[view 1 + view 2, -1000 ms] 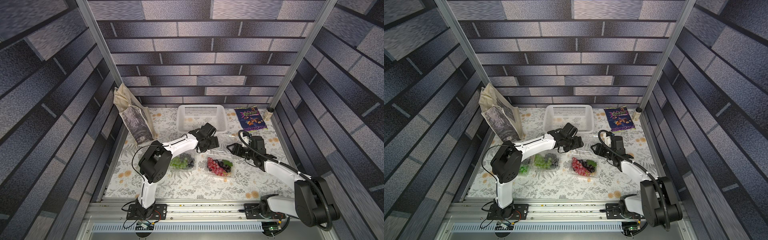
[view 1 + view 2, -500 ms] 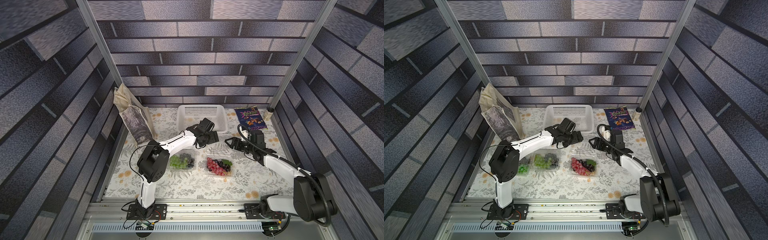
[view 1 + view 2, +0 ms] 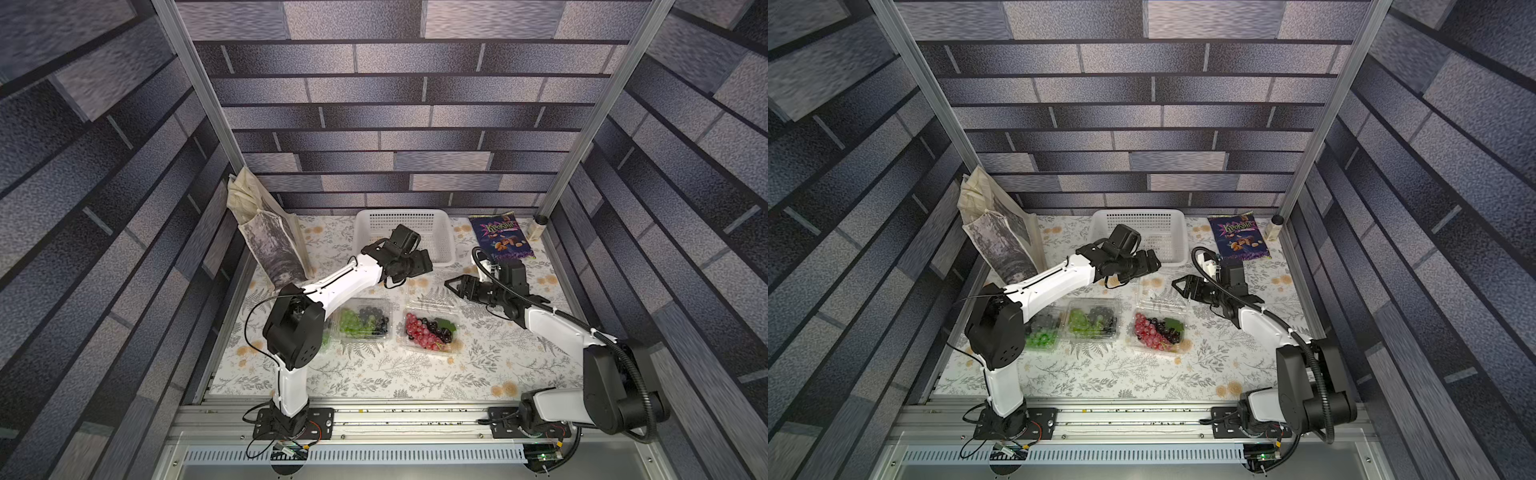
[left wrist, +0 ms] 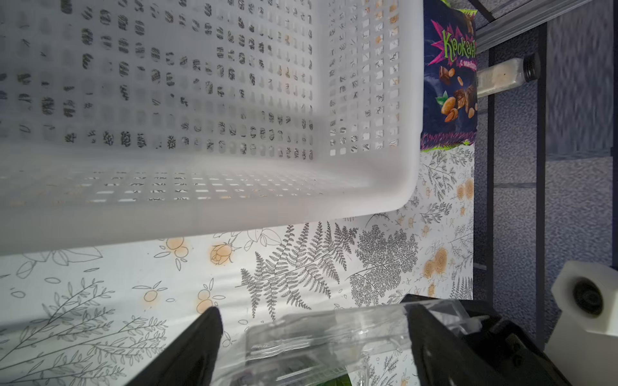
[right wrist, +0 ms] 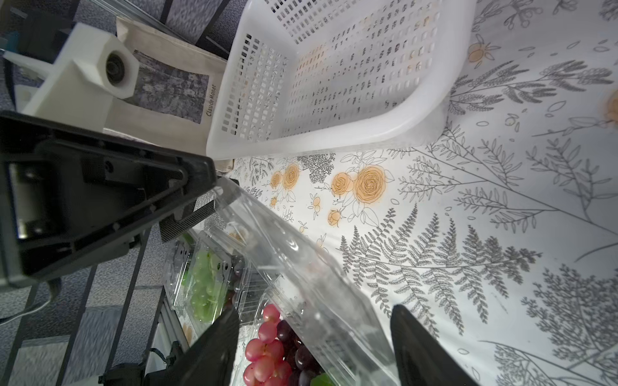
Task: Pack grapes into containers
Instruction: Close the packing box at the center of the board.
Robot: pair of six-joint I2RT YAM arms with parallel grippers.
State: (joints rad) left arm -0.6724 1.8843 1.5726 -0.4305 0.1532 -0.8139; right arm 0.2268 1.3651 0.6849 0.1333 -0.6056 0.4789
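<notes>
Grapes are found in all three clear containers, which are set in a row on the bench [image 3: 374, 374] in front of the two arms. A red and dark purple bunch [image 3: 428, 332] is recorded in the right-hand container [image 3: 451, 351], whose hinged lid [image 3: 432, 296] stands up open along the far side. Green and black grapes [image 3: 363, 323] are packed in the middle container [image 3: 388, 305], which appears closed. In a top view the left-hand container [image 3: 1059, 320], with green grapes [image 3: 1040, 337], is partly hidden by the left arm's shoulder; whether it is closed cannot be told. The right fingers [image 5: 214, 354] are spread apart, and in the right wrist view the upright lid is seen passing between them; no clamping on it is observed. In both top views they are placed just beside the lid's far right corner. The left fingers [image 4: 194, 354] are likewise spread wide and nothing is gripped; in the left wrist view the lid's clear edge is seen between them, with a gap at one finger. In both top views they are held over the bench between the lid and the near wall of the white basket [image 3: 446, 239]. A dark blue snack packet [image 3: 500, 237] is noted to the right of the basket, with a small jar [image 3: 535, 226] just beyond it at the frame post. A printed tote bag [image 3: 276, 245] is propped against the left wall.
</notes>
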